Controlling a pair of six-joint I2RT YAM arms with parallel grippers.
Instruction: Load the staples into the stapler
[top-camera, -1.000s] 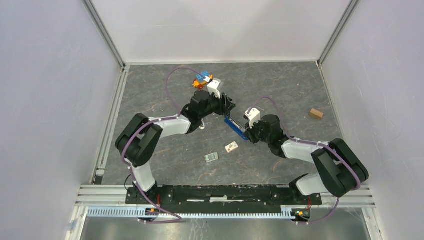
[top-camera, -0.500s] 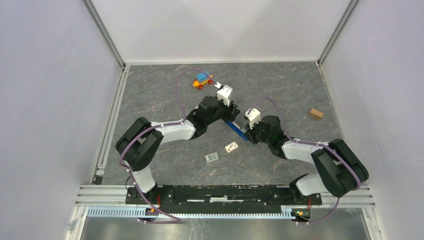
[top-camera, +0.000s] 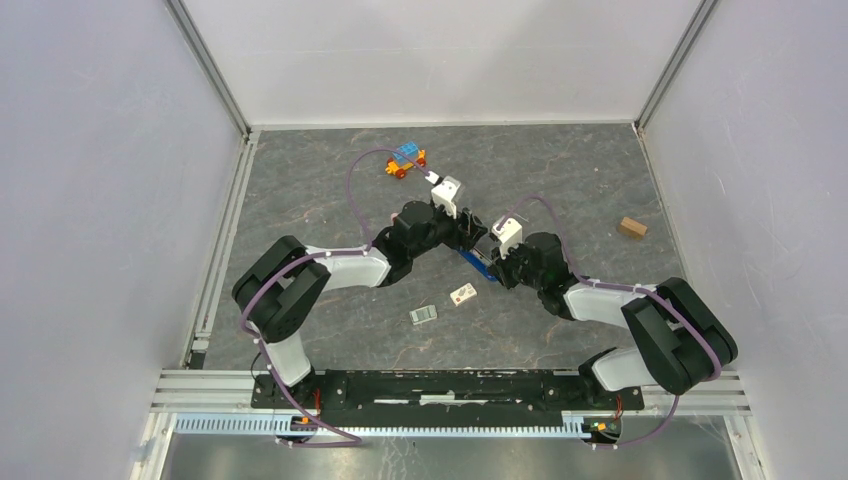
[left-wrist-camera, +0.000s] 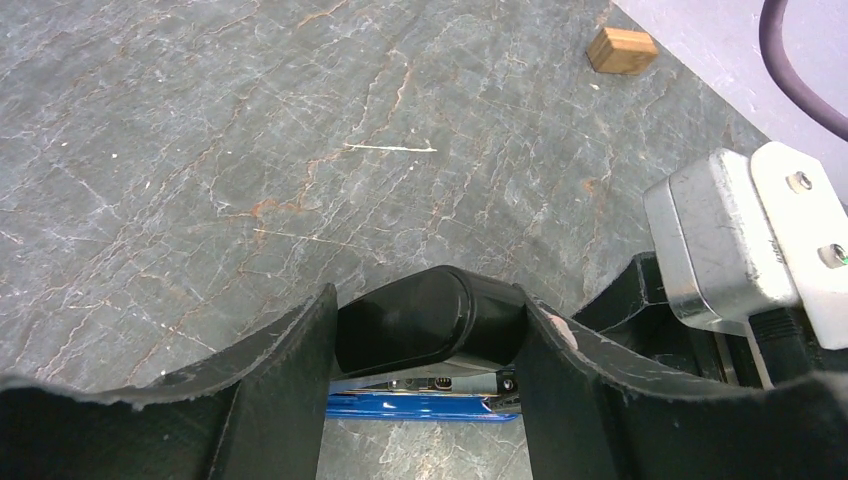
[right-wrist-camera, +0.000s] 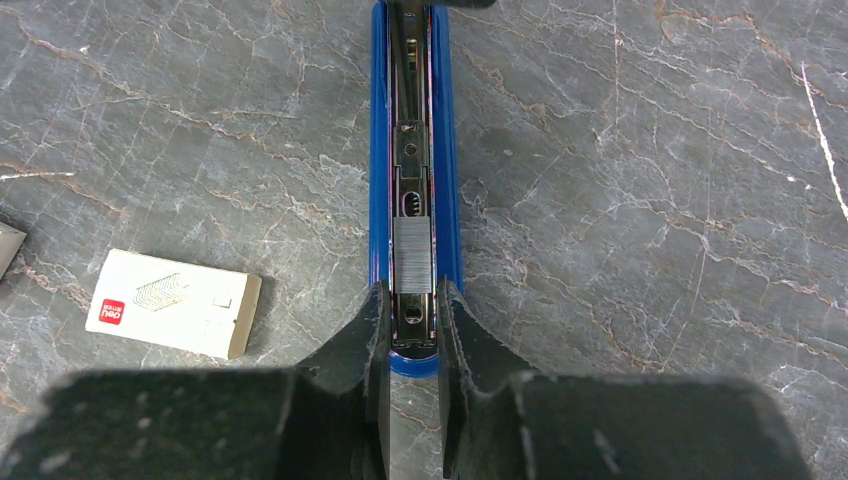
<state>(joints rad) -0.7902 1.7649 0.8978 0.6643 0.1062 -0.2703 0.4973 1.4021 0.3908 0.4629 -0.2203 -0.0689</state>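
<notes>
The stapler (top-camera: 474, 260) lies opened at the middle of the floor, its blue base (right-wrist-camera: 445, 150) flat. A silver strip of staples (right-wrist-camera: 412, 258) sits in its metal rail. My right gripper (right-wrist-camera: 411, 312) is shut on the near end of that rail, one finger on each side. My left gripper (left-wrist-camera: 428, 300) is at the stapler's other end. Its open jaws stand on either side of the raised black top (left-wrist-camera: 420, 322), with the blue base (left-wrist-camera: 425, 407) below. From above, the left gripper (top-camera: 468, 236) and the right gripper (top-camera: 497, 266) nearly meet.
A white staple box (top-camera: 462, 294) (right-wrist-camera: 175, 300) and a small grey packet (top-camera: 423, 315) lie just in front of the stapler. The toy car (top-camera: 404, 160) stands at the back. A wooden block (top-camera: 631, 228) (left-wrist-camera: 621, 50) lies to the right. White walls enclose the floor.
My left arm has shifted a little further over the stapler, and its jaws have widened. My right gripper and the stapler have stayed put.
</notes>
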